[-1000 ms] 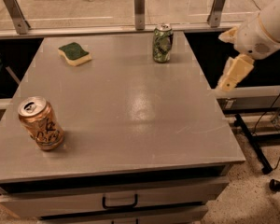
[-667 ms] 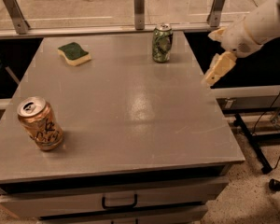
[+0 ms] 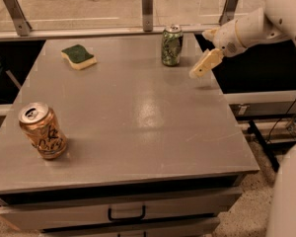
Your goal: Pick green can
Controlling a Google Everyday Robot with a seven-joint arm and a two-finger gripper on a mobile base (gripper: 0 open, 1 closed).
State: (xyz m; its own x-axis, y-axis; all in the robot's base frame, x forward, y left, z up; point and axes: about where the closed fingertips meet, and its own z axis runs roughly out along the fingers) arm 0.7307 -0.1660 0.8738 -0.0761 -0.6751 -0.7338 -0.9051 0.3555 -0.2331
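The green can (image 3: 171,45) stands upright near the far edge of the grey table (image 3: 138,112), right of centre; it has a green and white label and a silver top. My gripper (image 3: 201,69) hangs from the white arm (image 3: 251,26) over the table's right side, a short way right of the can and slightly nearer to me. It does not touch the can.
An orange-tan can (image 3: 43,131) stands near the table's front left. A green-topped yellow sponge (image 3: 78,56) lies at the far left. A railing with metal posts (image 3: 147,1) runs behind the table. A drawer handle (image 3: 126,214) shows below the front edge.
The arm has swung left from beyond the table's right edge, bringing my gripper over the table and close to the green can. The cans and sponge have not moved.
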